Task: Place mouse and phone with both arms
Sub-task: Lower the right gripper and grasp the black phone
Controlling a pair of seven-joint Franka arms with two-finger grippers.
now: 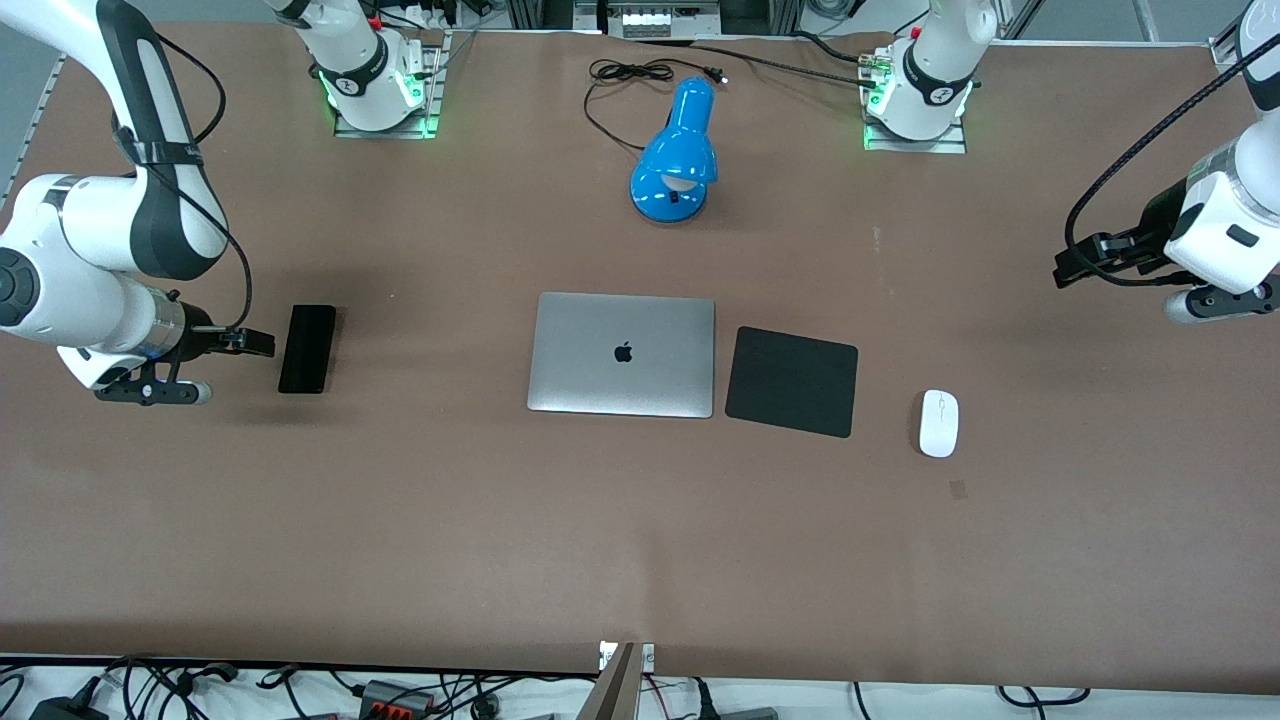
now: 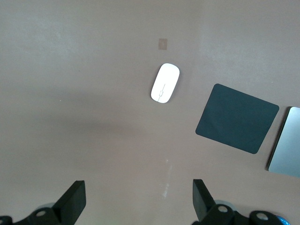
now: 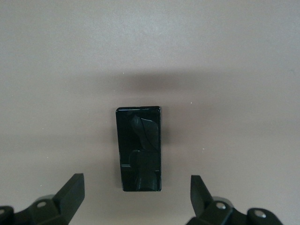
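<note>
Mouse sits lower right of center in my front view, flat on the brown table, just beside the black mouse pad on the side toward the left arm's end, not touching it. Phone lies flat at middle left of the front frame, toward the right arm's end, well apart from the silver laptop, which is closed at frame center with the pad just beside it. Blue desk lamp stands at upper center, farther from the front camera than the laptop, its black cord looped near the table's top edge.

Right gripper is at the frame's left edge, right next to the phone; my right wrist view shows the fingers spread wide with the phone between them, nothing clamped. Left gripper is up at the right edge of the front frame, over bare table, well apart from the mouse; my left wrist view shows the fingers spread wide and empty, with the mouse in the upper middle, the pad at right and a laptop corner at the right edge.
</note>
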